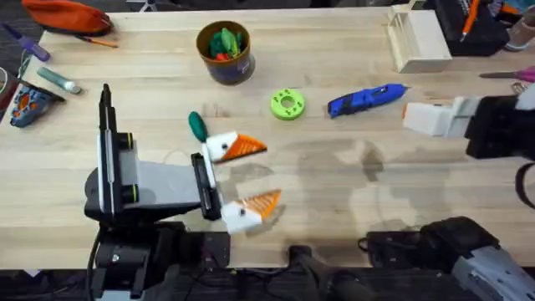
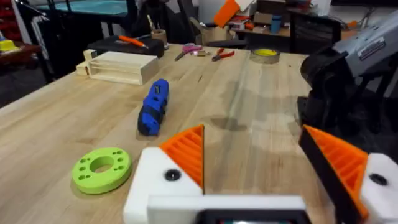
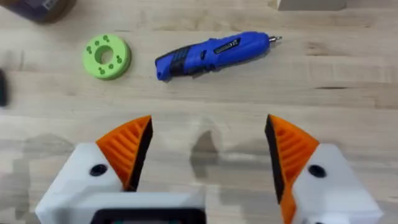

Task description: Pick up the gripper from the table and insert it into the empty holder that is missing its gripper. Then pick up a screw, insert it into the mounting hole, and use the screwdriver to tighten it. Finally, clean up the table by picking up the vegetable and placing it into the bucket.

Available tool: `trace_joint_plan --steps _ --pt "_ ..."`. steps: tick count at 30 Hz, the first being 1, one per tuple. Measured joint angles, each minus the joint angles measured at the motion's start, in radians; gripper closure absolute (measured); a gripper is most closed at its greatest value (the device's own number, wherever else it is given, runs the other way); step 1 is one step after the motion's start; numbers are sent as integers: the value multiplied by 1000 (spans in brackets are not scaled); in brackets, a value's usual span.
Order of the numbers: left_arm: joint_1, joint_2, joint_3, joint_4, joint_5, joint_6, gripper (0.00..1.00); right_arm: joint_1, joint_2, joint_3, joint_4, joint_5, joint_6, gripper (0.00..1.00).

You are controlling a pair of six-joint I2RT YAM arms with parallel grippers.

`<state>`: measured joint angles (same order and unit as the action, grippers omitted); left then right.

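From my console the left gripper (image 1: 244,177) sits nearest, jaws spread on nothing, both orange pads seated and screwed — I judge the fitting done. The vegetable (image 1: 197,126) lies just beyond it, not yet in the bucket (image 1: 225,52) at the far edge. The screwdriver (image 1: 366,99) rests mid-table; the right gripper (image 3: 205,155) hangs open, empty. Pale wood table (image 1: 351,192), clutter behind.

No legible text, number or brand in any view. Screwdriver (image 3: 211,52) carries a small pale marking on its blue barrel, too small to read. Grey arm housing (image 2: 367,46) shows a faint printed line, unreadable.
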<state>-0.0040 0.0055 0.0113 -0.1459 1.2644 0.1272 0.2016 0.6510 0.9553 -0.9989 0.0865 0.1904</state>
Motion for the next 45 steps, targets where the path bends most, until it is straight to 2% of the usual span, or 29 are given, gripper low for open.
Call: trace_joint_plan --steps 1,2,10,14,16,18,19,20,22,26,32,36,42,45 --pt "0 0 0 0 0 -3 83 0 0 -5 0 0 4 8" --pt "0 0 0 0 0 -3 51 0 0 -6 2 0 8 8" --pt "0 0 0 4 -5 -23 34 0 -2 -6 55 0 20 8" --pt "0 0 2 11 -70 -67 30 0 -2 -6 79 1 20 8" --pt "0 0 33 -33 -124 -83 30 0 -2 -6 79 1 20 8" --pt "0 0 114 -191 -210 -83 28 0 -2 -6 79 2 20 8" --pt "2 3 275 -458 -347 -49 28 0 -2 -6 79 3 20 9" --pt "2 10 341 -545 -396 -30 28 0 -2 -6 79 3 20 9" --pt "2 44 488 -691 -496 4 28 0 -2 -6 79 3 20 9" --pt "2 156 736 -864 -645 39 26 0 -2 -6 79 3 20 8" --pt "2 398 1022 -1093 -830 59 26 0 -2 -6 79 3 20 8" --pt "2 574 1154 -1168 -913 61 26 0 -2 -6 79 3 20 8" --pt "2 728 1198 -1165 -965 48 26 0 -2 -6 79 3 20 8" --pt "2 762 1198 -1171 -1032 22 9 0 -2 -6 79 3 20 8"
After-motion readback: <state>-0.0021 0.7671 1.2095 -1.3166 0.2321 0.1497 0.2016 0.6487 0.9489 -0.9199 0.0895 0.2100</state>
